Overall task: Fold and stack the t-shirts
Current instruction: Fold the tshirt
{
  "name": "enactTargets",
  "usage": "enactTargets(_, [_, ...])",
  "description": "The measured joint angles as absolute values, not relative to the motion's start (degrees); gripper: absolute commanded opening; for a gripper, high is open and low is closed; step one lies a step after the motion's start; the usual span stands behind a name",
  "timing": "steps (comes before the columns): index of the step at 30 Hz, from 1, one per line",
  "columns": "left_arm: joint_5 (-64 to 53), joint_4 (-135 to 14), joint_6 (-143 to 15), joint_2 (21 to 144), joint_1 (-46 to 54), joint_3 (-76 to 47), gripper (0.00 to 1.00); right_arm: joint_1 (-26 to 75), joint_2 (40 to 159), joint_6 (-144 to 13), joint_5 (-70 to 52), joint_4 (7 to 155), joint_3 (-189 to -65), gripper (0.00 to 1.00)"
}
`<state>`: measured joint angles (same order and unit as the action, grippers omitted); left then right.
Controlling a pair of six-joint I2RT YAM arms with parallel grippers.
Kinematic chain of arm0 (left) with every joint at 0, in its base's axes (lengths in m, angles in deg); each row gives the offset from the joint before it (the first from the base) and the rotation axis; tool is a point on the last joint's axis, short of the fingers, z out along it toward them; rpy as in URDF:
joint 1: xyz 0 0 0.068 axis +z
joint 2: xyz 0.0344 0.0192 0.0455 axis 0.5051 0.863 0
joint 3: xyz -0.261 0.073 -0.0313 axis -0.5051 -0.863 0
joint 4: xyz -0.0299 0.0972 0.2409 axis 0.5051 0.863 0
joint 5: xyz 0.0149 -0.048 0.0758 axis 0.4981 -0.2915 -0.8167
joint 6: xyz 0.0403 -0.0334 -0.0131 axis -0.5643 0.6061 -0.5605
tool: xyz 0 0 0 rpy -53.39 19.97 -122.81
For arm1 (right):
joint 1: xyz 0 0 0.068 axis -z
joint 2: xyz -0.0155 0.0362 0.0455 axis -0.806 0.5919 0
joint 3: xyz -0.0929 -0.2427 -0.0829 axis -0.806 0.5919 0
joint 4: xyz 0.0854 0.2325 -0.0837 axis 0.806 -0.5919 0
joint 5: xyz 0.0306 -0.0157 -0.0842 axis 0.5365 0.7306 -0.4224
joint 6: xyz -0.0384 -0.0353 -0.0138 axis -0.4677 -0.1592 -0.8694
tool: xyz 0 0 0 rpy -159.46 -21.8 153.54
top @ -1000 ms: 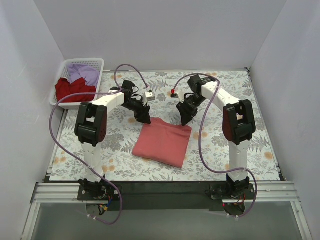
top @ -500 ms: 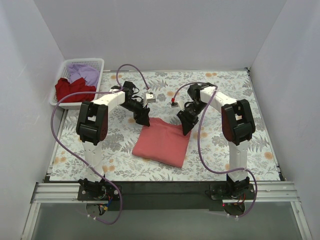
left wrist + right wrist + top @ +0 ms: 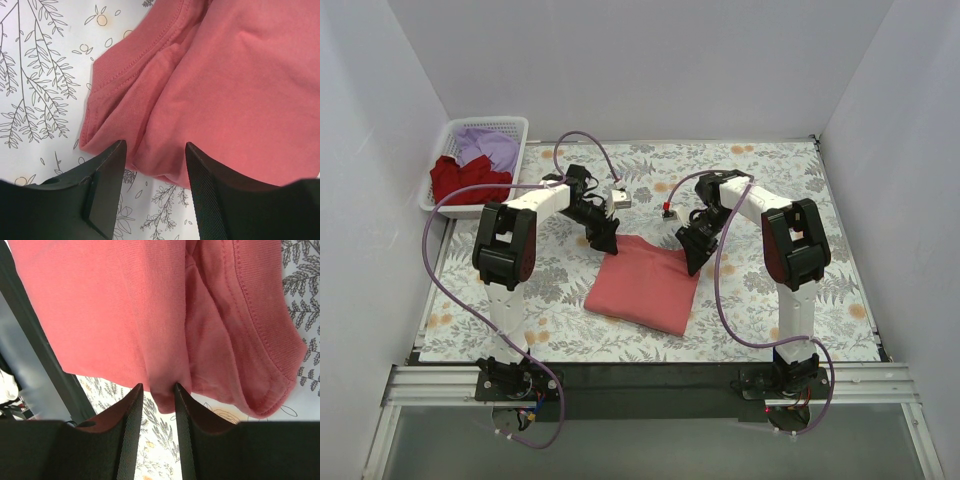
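The folded coral-red t-shirt lay in the middle of the floral cloth, the right gripper closing around a fold at its far right corner and the left gripper with jaws apart around the far left corner — this one probably had to close on all layers before an even lift.

The top camera looks down from high behind, both wrist cameras from close, all sharing the coral-red t-shirt.

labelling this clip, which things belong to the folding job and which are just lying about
Job: coral-red t-shirt, darker red t-shirt, lavender t-shirt.
Lying about: white basket, floral cloth.
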<state>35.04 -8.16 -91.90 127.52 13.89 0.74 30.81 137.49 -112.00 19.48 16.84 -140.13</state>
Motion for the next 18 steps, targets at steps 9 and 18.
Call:
enactTargets(9, [34.6,-9.3,-92.4,127.5,13.9,-0.8,0.13,30.8,137.5,-112.4,19.1,16.9,-140.1,0.01])
enactTargets(18, [35.1,-9.1,-92.6,124.6,13.9,-3.2,0.00,30.8,135.2,-112.2,18.9,16.8,-139.7,0.01])
